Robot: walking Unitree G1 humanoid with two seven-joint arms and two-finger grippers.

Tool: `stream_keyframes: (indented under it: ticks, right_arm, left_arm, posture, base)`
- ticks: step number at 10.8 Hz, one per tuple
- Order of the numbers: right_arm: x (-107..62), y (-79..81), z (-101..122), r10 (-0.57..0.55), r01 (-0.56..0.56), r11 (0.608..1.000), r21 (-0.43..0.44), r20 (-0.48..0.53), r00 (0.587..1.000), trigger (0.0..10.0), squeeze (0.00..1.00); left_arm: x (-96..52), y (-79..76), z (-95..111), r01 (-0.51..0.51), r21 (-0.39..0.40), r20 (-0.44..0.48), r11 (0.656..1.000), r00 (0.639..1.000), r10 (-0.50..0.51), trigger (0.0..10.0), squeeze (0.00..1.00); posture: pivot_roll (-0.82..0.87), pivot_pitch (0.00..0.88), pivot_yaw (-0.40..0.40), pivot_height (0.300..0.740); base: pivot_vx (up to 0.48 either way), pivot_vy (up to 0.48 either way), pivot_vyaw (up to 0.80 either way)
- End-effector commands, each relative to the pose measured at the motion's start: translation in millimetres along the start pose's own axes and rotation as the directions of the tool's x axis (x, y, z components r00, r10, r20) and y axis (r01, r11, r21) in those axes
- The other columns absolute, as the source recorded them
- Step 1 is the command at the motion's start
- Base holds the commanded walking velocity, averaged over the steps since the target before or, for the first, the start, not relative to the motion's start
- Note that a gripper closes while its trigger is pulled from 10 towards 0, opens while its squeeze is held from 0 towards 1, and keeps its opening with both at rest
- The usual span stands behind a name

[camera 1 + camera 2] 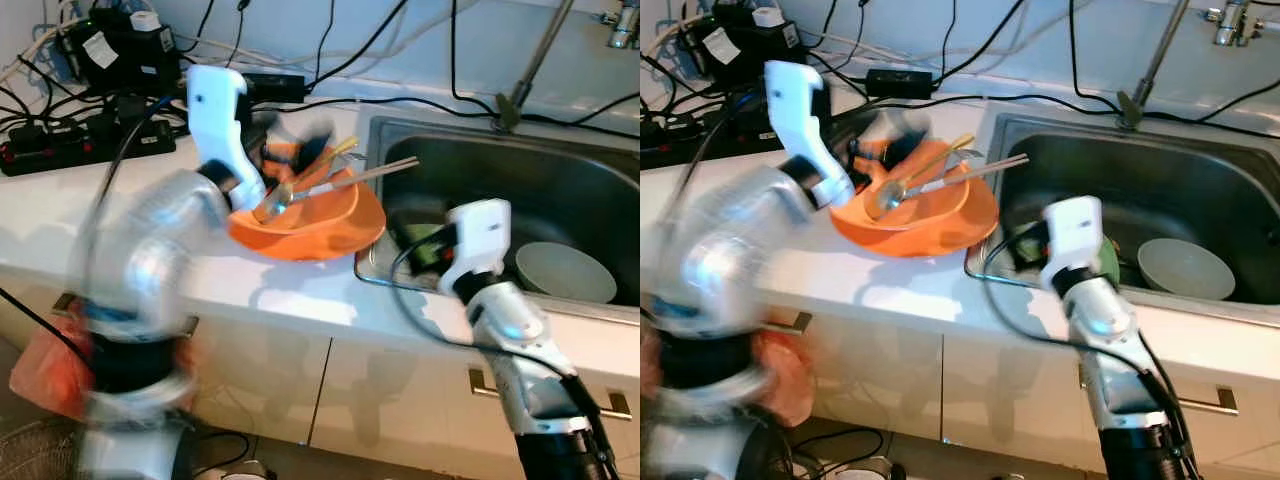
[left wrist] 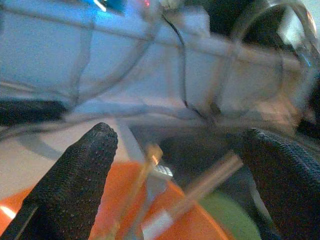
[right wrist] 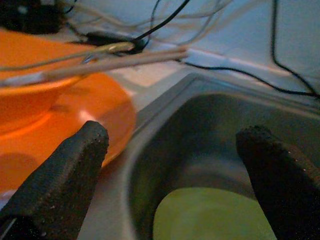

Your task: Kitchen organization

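Two grippers, both open and empty: left gripper (image 2: 175,165) hovers over the orange bowl (image 1: 320,222) of utensils (image 1: 330,180) beside the sink (image 1: 520,170); right gripper (image 3: 175,170) at the sink's edge. Best to steady the blurred left arm, then close on one utensil.

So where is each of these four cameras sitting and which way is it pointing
Left eye: on the head, looking forward and down at the counter and sink; both arms show.
Right eye: beside it, same scene.
Left wrist: looks along the open left tool over the orange plate with its chopsticks.
Right wrist: looks along the open right tool at the sink's near edge, a green dish below.
Shared: both wrist views catch the orange plate and chopsticks; the eye views show both tools, the plate and a pale bowl.
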State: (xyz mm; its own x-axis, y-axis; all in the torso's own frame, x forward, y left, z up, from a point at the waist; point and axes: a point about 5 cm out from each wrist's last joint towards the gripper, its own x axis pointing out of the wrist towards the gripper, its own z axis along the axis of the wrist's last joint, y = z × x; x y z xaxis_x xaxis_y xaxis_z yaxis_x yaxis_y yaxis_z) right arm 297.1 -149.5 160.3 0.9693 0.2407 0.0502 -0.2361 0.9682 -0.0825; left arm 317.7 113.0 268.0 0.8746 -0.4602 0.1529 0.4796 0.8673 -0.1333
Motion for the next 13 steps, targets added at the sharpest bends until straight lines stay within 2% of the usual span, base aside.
stream_keyframes:
  ticks: [1, 2, 3, 5, 6, 7, 8, 10, 12, 13]
  right_arm:
    - [1.0, -6.3, 1, -0.036, 0.036, 0.999, 0.004, 0.012, 0.999, 10.0, 0.00]
    - [1.6, -6.5, 1, -0.038, 0.038, 0.999, 0.003, 0.016, 0.999, 10.0, 0.00]
    - [3.3, -6.6, 2, -0.047, 0.047, 0.999, 0.000, 0.027, 0.999, 10.0, 0.00]
    - [4.2, -9.1, 3, -0.071, 0.071, 0.997, -0.001, 0.036, 0.997, 10.0, 0.00]
    - [5.2, -13.2, 6, -0.096, 0.097, 0.995, -0.004, 0.049, 0.994, 10.0, 0.00]
    - [5.5, -15.5, 6, -0.110, 0.110, 0.994, -0.002, 0.054, 0.992, 10.0, 0.00]
    - [6.3, -17.0, 7, -0.117, 0.117, 0.993, -0.001, 0.060, 0.991, 10.0, 0.00]
    - [6.6, -18.3, 8, -0.122, 0.123, 0.992, -0.010, 0.068, 0.990, 10.0, 0.00]
    - [5.7, -21.5, 9, -0.142, 0.144, 0.990, -0.012, 0.075, 0.987, 10.0, 0.00]
    - [5.0, -20.8, 8, -0.143, 0.144, 0.990, -0.006, 0.073, 0.987, 10.0, 0.00]
  left_arm:
    - [-3.5, 2.7, 3, -0.103, 0.013, 0.074, 0.995, 0.992, 0.102, 10.0, 0.00]
    - [-5.3, 4.1, 3, -0.146, 0.028, 0.100, 0.989, 0.985, 0.143, 10.0, 0.00]
    - [-8.5, 5.3, 2, -0.246, 0.131, 0.176, 0.960, 0.959, 0.222, 10.0, 0.00]
    - [-8.3, 3.5, -10, -0.284, 0.255, 0.203, 0.924, 0.950, 0.236, 10.0, 0.00]
    - [-10.9, -1.9, -15, -0.296, 0.430, 0.250, 0.853, 0.947, 0.203, 10.0, 0.00]
    - [-12.4, -4.4, -23, -0.281, 0.470, 0.257, 0.837, 0.951, 0.174, 10.0, 0.00]
    - [-13.8, -14.6, -43, -0.227, 0.492, 0.239, 0.841, 0.964, 0.120, 10.0, 0.00]
    - [-14.2, -26.9, -48, -0.180, 0.491, 0.241, 0.852, 0.968, 0.066, 10.0, 0.00]
    - [-13.6, -15.4, -49, -0.248, 0.454, 0.254, 0.856, 0.957, 0.142, 10.0, 0.00]
    - [-9.5, -12.1, -47, -0.305, 0.430, 0.281, 0.850, 0.940, 0.194, 10.0, 0.00]
  posture:
    - [0.13, 0.015, -0.027, 0.740]
    - [0.13, 0.014, -0.028, 0.740]
    - [0.13, 0.008, -0.030, 0.740]
    - [0.13, 0.006, -0.030, 0.740]
    - [0.12, 0.000, -0.023, 0.740]
    - [0.11, 0.000, -0.022, 0.740]
    - [0.11, 0.000, -0.026, 0.740]
    - [0.11, 0.000, -0.028, 0.740]
    - [0.10, 0.000, -0.019, 0.740]
    - [0.10, 0.000, -0.020, 0.740]
  base:
    - [0.000, 0.000, 0.00]
    - [0.000, 0.000, 0.00]
    - [0.000, 0.000, 0.00]
    - [0.000, 0.000, 0.00]
    - [0.000, 0.000, 0.00]
    - [0.000, 0.000, 0.00]
    - [0.000, 0.000, 0.00]
    - [0.000, 0.000, 0.00]
    - [0.000, 0.000, 0.00]
    - [0.000, 0.000, 0.00]
